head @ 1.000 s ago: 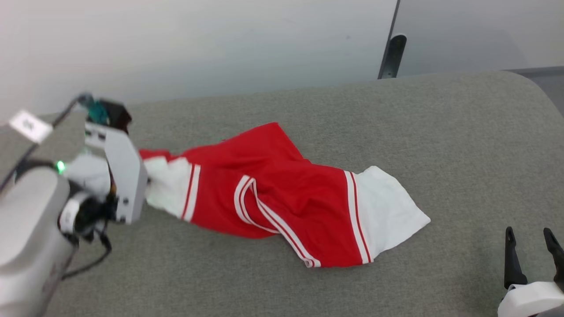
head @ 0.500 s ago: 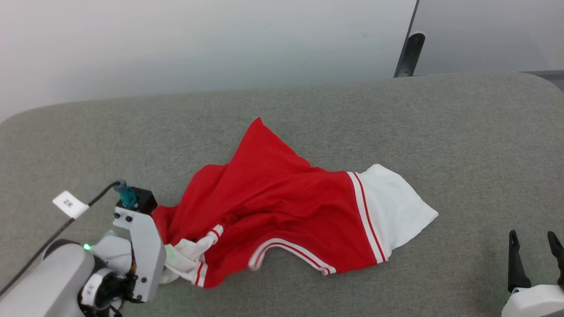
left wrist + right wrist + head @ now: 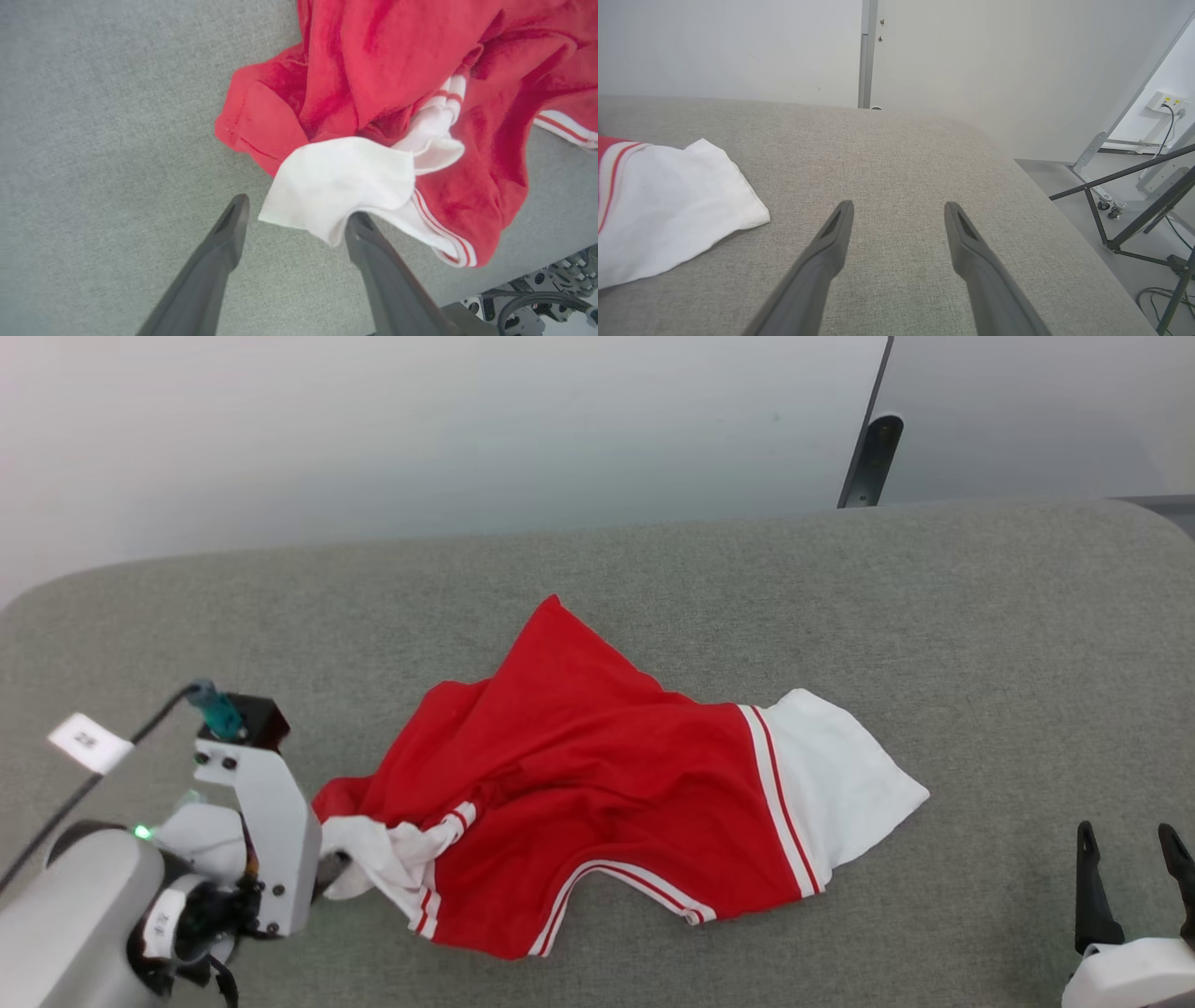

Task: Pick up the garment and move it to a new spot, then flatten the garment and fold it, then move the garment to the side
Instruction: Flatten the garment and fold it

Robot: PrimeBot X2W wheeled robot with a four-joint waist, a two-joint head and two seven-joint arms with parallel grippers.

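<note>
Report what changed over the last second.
The left end effector dragged one sleeve of the garment toward the robot, bunching it, and now stands open, the sleeve apparently let go. The other sleeve and the open right end effector stayed put.

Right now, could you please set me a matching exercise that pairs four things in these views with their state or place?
Things:
1. left gripper
2. right gripper
3. garment
4. white sleeve end nearer the right gripper

States:
A. spread fairly flat
B. open over the bare grey surface
C. rumpled, mostly red
D. open, tips at the crumpled white sleeve end

Pairs: 1-D, 2-B, 3-C, 4-A
</note>
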